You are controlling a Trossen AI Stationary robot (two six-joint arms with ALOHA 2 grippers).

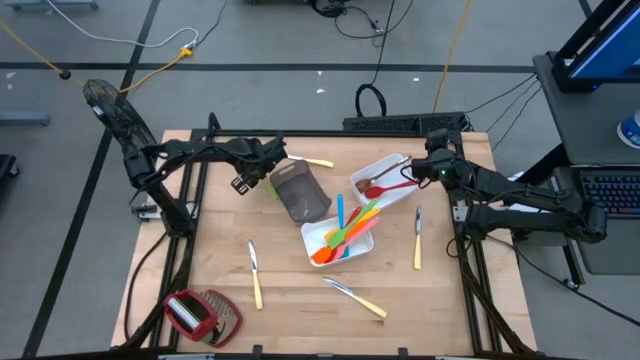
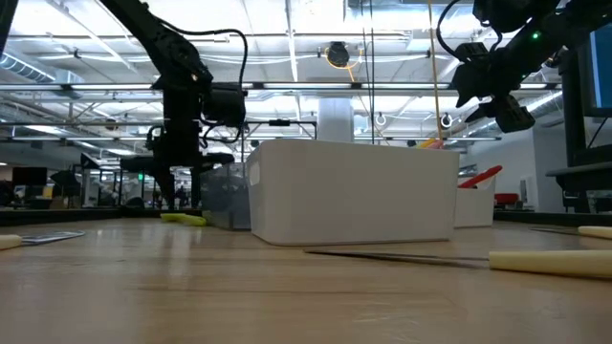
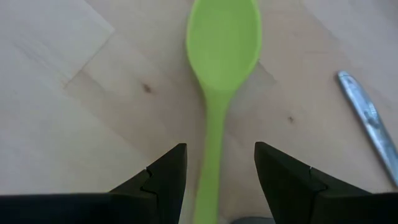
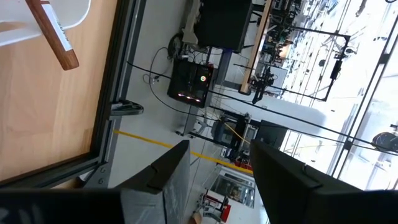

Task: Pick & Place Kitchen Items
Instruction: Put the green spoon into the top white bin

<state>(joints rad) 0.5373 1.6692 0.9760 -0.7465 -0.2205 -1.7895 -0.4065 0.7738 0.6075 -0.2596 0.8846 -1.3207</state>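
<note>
Left tool [image 3: 216, 177] stands open astride the green spoon [image 3: 219, 74] lying flat on the desk [image 3: 74, 124] beside the grey tray [image 1: 300, 190]; recommend descending square, closing mid-handle; right tool [image 1: 432, 168], open, waits above white tray [image 1: 395, 165].

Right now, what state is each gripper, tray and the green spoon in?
left gripper: open, astride the green spoon's handle
green spoon: flat on the table, not gripped
right gripper: open, empty
grey-brown tray: empty
white tray: holding colored utensils
</note>
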